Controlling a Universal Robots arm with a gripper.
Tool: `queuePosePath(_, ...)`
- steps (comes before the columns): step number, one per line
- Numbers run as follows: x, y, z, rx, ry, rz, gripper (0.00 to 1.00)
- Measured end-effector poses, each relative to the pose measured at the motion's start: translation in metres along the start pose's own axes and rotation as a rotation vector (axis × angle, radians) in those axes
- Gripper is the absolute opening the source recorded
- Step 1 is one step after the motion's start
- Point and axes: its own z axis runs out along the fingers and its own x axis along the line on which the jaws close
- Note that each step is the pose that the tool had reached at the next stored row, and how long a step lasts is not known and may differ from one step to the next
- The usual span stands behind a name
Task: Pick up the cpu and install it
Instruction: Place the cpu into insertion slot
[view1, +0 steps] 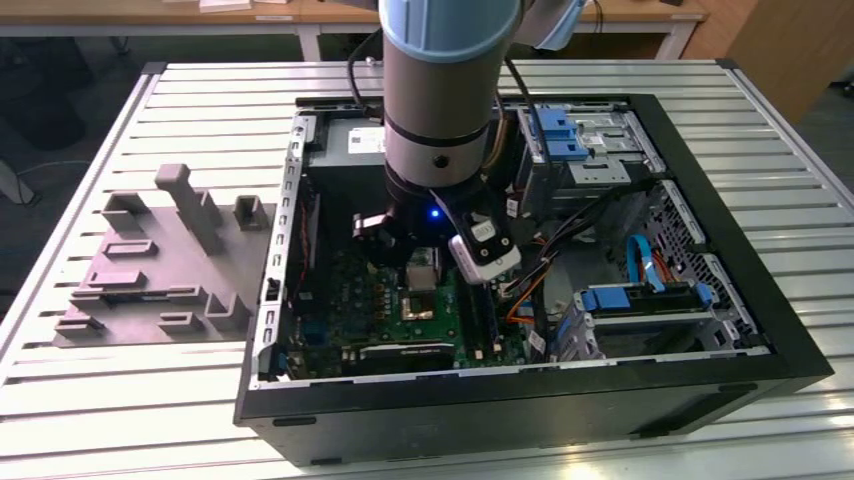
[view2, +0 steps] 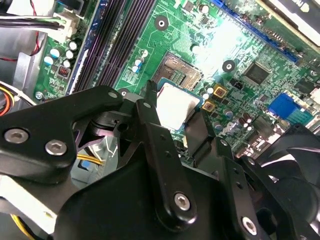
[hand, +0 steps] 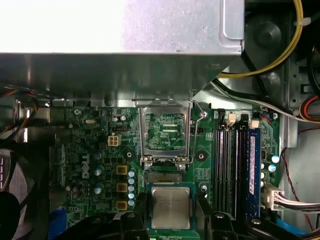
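The cpu (hand: 171, 207) is a small silvery square chip, and my gripper (hand: 171, 212) is shut on it, one black finger (hand: 139, 212) against each side. It hangs just over the green motherboard (hand: 90, 150) inside the computer case (view1: 747, 260). In the second wrist view, the cpu (view2: 175, 104) sits between the fingers (view2: 150, 117), close beside the bare socket (view2: 179, 70). The socket's metal load plate (hand: 165, 131) stands flipped open. In the exterior view, my gripper (view1: 420, 265) is low over the middle of the board.
A grey moulded fixture plate (view1: 147, 270) lies on the slatted table at the exterior view's left. A silver power supply box (hand: 115, 30) overhangs the board. Memory slots (hand: 230, 165), a black fan (hand: 20, 185), loose cables (hand: 270, 50) and blue drive brackets (view1: 561, 130) crowd the case.
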Motion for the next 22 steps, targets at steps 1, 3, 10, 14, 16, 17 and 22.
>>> queuePosePath(1,0.0,-0.0002,0.0,0.0002,0.0001,0.0,0.47)
queuePosePath(3,0.0,-0.0013,0.0006,0.0002,0.0001,0.0,0.47)
queuePosePath(10,0.0005,-0.0022,0.0096,0.0013,0.0038,-0.001,0.47)
queuePosePath(14,0.0012,-0.0041,0.0168,0.0014,0.0063,-0.001,0.47)
queuePosePath(16,0.0012,-0.005,0.0197,0.0011,0.0076,-0.001,0.47)
queuePosePath(17,0.0012,-0.0051,0.0213,0.0012,0.0083,-0.001,0.47)
queuePosePath(22,0.001,-0.0052,0.0272,0.0013,0.0092,-0.001,0.47)
